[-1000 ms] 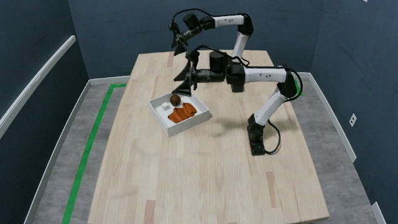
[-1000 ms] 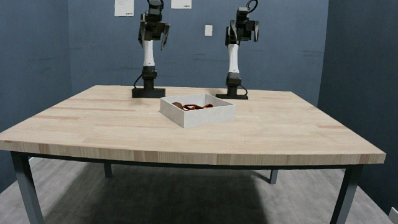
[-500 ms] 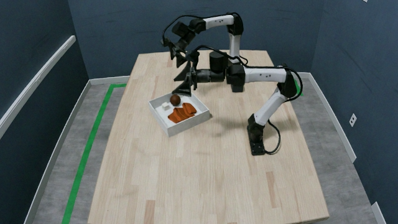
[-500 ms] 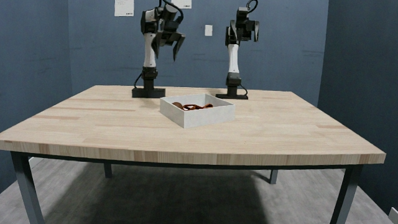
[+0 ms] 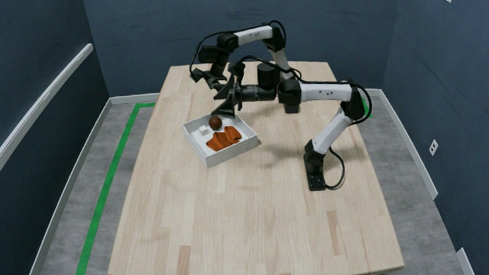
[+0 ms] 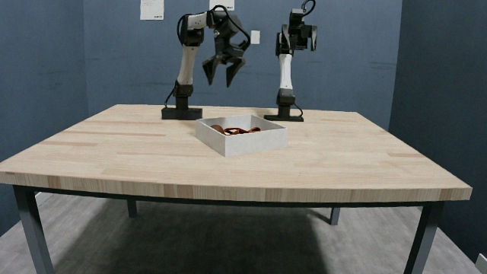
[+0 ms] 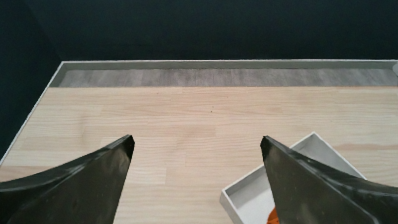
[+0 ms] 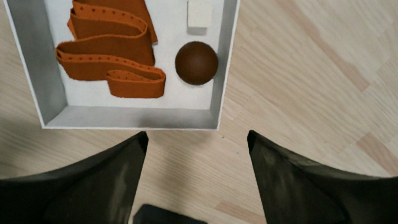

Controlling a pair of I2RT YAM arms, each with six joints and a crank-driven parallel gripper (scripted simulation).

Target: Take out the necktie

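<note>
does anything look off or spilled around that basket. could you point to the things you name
No, nothing stands out. The basket (image 5: 231, 154) (image 6: 256, 144) (image 7: 227, 201) (image 8: 131, 120) is upright on the table, and the tie (image 5: 223, 140) (image 8: 107, 59), ball (image 5: 215, 123) (image 8: 196, 63) and white block (image 5: 203, 131) (image 8: 199, 14) are inside, with no visible spill or damage.

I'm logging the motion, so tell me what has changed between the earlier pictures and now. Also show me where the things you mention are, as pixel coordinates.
The right gripper (image 5: 204, 83) (image 6: 219, 84) (image 8: 197, 133) has come down and closer to the basket (image 5: 232, 154) (image 6: 255, 144) (image 7: 229, 204) (image 8: 130, 120), and now points downward. Nothing was taken hold of or let go. The left gripper (image 5: 214, 106) (image 6: 299, 49) (image 7: 197, 138), the basket, the necktie (image 5: 223, 139) (image 6: 240, 132) (image 7: 273, 217) (image 8: 107, 60), the brown ball (image 5: 215, 123) (image 6: 218, 129) (image 8: 196, 63) and the white block (image 5: 203, 131) (image 8: 200, 14) stayed put.
</note>
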